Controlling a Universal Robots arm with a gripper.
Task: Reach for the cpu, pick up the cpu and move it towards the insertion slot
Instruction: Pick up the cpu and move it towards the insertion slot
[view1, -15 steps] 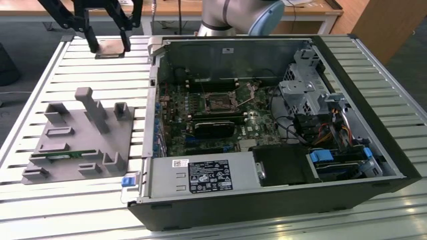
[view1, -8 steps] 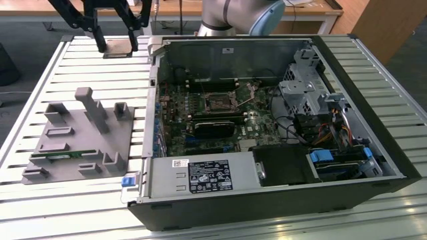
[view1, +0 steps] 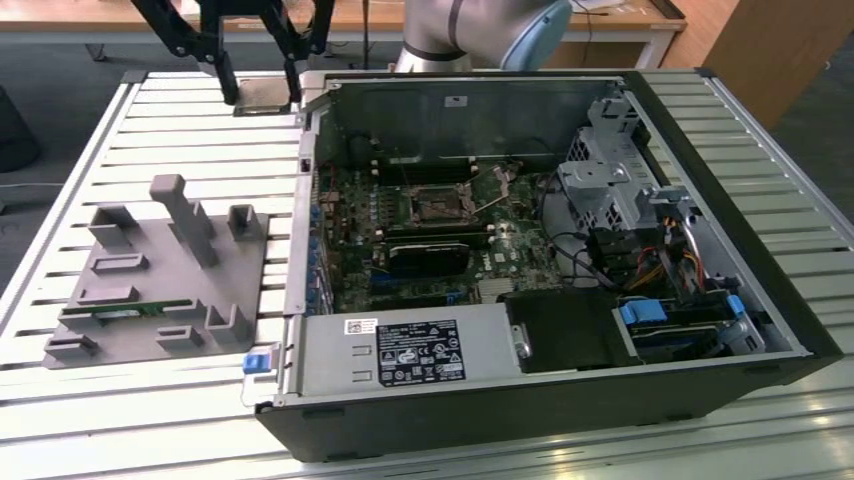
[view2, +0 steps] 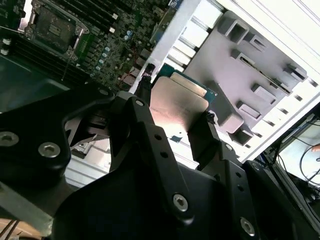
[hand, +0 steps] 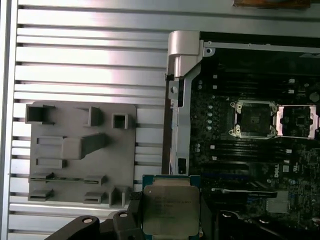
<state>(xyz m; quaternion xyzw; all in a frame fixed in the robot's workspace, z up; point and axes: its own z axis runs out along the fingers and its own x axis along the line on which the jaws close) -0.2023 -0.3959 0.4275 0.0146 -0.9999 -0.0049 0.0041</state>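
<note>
The cpu (hand: 170, 210), a flat square chip with a silvery top and a thin green edge, sits between my gripper's black fingers (view2: 142, 95). My gripper (view2: 175, 107) is shut on it. In the exterior view the gripper (view1: 262, 95) hangs above the slatted table, just outside the computer case's back corner on that view's left, with the cpu (view1: 264, 105) at its tips. The insertion slot (view1: 437, 205) is a small square socket with a shiny frame in the middle of the motherboard. It appears in both wrist views (hand: 255, 119) (view2: 52, 27), apart from the held cpu.
An open black computer case (view1: 747, 300) lies on a slatted metal table (view1: 174, 130). A grey fixture plate (view1: 160, 270) with upright posts sits on the exterior view's left, holding a thin green memory stick (view1: 127, 312). An opened metal frame lies beside the socket.
</note>
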